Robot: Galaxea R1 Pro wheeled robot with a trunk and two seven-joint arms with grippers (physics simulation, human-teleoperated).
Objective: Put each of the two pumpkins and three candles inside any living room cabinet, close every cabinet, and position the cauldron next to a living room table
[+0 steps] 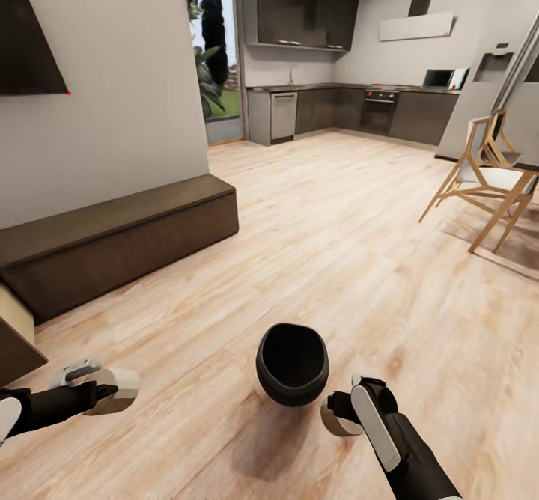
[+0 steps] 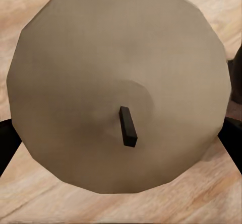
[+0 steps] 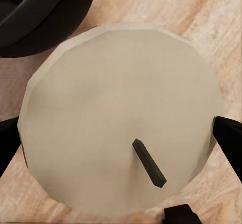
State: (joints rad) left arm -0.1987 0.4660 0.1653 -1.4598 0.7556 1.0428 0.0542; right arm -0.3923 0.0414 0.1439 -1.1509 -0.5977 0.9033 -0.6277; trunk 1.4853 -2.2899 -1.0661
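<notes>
The black cauldron (image 1: 292, 364) sits on the wood floor just ahead of me, between my arms. My left gripper (image 1: 105, 394) is shut on a cream candle (image 2: 116, 73) with a dark wick, and a dark finger (image 2: 6, 143) shows at the candle's side. My right gripper (image 1: 340, 412) is shut on a second candle (image 3: 121, 113), right beside the cauldron (image 3: 40, 12). The long low dark-brown cabinet (image 1: 120, 242) runs along the wall at left. A drawer (image 1: 15, 335) with a pale interior stands open at the left edge. The pumpkins are out of view.
A light wooden chair (image 1: 486, 178) stands at the right, by a dark tabletop edge (image 1: 528, 163). The grey kitchen units (image 1: 359, 107) line the far wall. Wood floor (image 1: 322, 223) stretches between the cabinet and the chair.
</notes>
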